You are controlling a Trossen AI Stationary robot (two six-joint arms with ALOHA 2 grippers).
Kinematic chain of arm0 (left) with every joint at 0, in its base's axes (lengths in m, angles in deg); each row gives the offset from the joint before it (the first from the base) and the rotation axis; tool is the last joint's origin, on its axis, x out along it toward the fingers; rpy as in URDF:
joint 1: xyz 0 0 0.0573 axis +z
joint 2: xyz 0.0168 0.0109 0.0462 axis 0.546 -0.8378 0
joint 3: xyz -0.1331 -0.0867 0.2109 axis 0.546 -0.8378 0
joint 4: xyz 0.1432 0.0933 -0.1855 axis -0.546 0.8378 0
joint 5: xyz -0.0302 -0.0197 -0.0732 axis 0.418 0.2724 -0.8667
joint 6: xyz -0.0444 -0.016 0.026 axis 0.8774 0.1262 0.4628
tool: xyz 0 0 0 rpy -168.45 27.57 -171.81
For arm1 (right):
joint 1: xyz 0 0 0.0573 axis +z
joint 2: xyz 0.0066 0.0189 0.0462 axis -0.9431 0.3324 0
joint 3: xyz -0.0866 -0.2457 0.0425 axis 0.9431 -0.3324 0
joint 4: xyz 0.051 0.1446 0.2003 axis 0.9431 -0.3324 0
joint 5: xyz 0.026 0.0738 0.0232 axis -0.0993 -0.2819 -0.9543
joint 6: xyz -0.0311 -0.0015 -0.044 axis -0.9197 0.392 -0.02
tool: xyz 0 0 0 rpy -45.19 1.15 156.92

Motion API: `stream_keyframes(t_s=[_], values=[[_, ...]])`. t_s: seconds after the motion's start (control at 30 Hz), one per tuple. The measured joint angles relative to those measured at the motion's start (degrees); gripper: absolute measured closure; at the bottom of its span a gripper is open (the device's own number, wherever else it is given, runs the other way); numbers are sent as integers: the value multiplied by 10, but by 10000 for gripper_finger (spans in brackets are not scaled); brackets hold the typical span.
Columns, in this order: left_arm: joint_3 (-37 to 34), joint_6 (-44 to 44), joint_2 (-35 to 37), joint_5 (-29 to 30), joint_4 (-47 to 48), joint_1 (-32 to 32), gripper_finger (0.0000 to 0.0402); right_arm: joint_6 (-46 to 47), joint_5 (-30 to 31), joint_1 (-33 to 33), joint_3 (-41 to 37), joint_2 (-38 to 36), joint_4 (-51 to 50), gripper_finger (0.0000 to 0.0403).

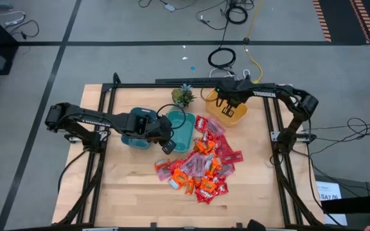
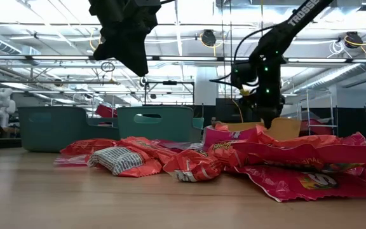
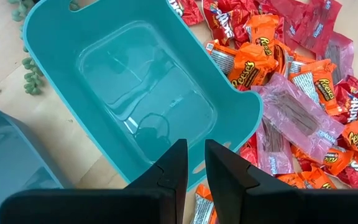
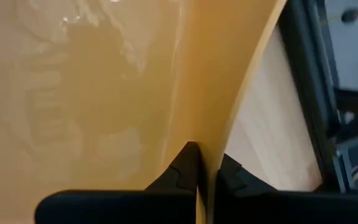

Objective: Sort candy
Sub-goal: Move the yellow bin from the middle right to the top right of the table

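Candy [image 1: 201, 165]: a heap of small wrapped pieces in red, orange and pink-purple, lying on the tabletop [image 1: 127, 199] just right of the teal bowl [image 1: 184, 131], some pieces touching its wall; none visible inside that bowl.
Teal bowl: rectangular, handle slots in the rim, upright, mid-table. A darker blue-grey bowl [image 1: 132, 138] stands just beside it on the left.
Left pincer [image 3: 194, 171]: hovering over the teal bowl's near rim, fingers [image 3: 176, 168] slightly parted with a narrow gap, nothing between them.
Yellow bowl [image 1: 227, 110]: at the far right of the tabletop.
Right pincer [image 4: 205, 167]: closed on the yellow bowl's rim, one finger inside the wall, one outside.
Small green plant [image 1: 182, 96]: at the far edge, left of the yellow bowl.
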State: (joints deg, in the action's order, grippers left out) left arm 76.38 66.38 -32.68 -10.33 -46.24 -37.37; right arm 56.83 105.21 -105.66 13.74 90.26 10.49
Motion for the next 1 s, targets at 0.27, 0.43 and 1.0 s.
stream_keyframes(t_s=[0.27, 0.43, 1.0], values=[[0, -1, 0, -10, 2, 0, 336, 16, -19, 81, -10, -37, -67, 403], [0, -1, 0, -20, 2, -3, 336, 72, -11, 159, -65, -77, -54, 403], [0, -1, 0, -21, 2, -4, 336, 286, 3, 338, -134, -222, -80, 403]])
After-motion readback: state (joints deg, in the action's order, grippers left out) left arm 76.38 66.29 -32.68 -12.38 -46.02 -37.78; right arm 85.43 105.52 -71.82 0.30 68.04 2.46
